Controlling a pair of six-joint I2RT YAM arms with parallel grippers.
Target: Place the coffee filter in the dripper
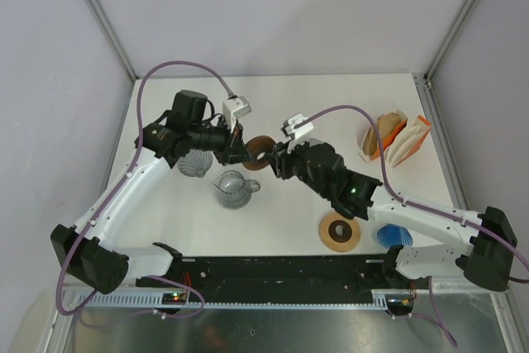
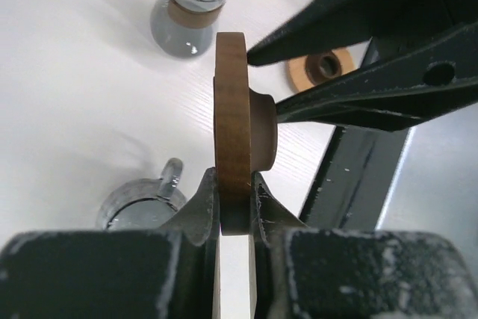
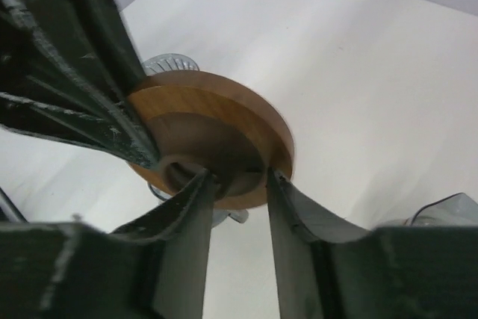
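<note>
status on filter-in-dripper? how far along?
Nothing looks finished yet. In hand: both grippers are at one wooden ring in the air, with the left gripper clamped on its rim and the right gripper opening around its hub. Left to do: the paper filters sit in their holders at the far right, and the ribbed glass dripper shows no filter inside.

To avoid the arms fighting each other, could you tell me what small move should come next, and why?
Probably the right gripper should back away. The left jaws clamp the rim of the disc, while the right gripper seems to be opening around its hub, mid-air. With only the left holding, the left arm can carry it off once the right is clear.
</note>
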